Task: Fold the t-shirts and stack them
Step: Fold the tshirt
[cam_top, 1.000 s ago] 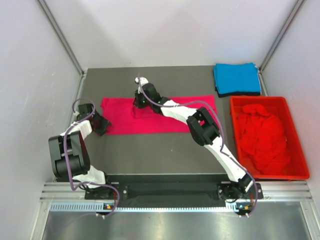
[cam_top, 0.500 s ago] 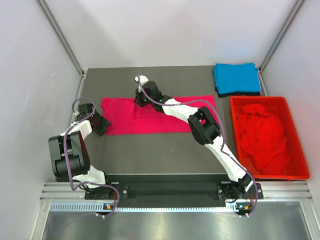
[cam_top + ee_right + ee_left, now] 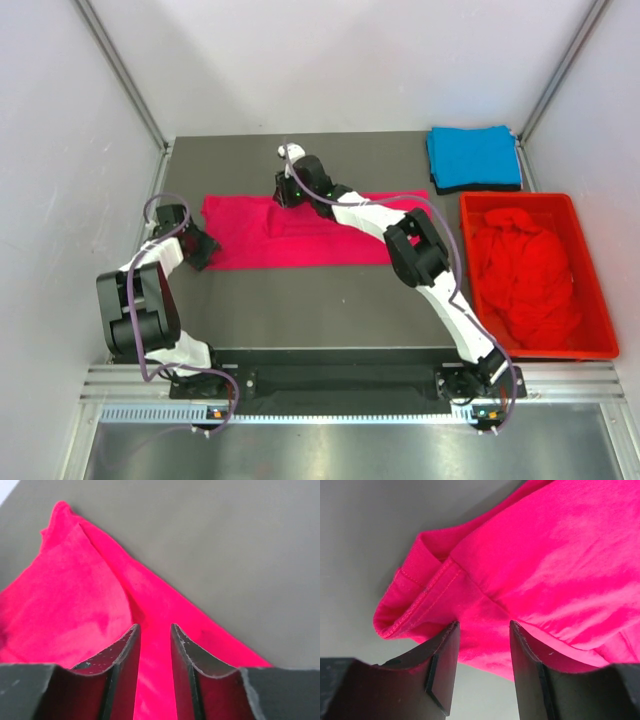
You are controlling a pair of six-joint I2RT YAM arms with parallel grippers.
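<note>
From above, the pink shirt [image 3: 300, 232] lies in a long band across the middle of the table [image 3: 300, 310]. The left gripper [image 3: 203, 247] sits at its left end, the right gripper [image 3: 287, 192] at its far edge. A folded blue shirt [image 3: 473, 156] rests at the far right corner; red shirts [image 3: 520, 272] fill the crate [image 3: 598, 300].

Left wrist: the fingers [image 3: 442, 665] stand slightly apart, pink hem fabric between them, though whether they're pinching it I cannot tell.

Right wrist: the fingers [image 3: 125, 672] show a narrow gap over the pink cloth, grip unclear.

A lab test cell: white panel walls [image 3: 330, 60], aluminium framing [image 3: 125, 75], dark table [image 3: 300, 300].
</note>
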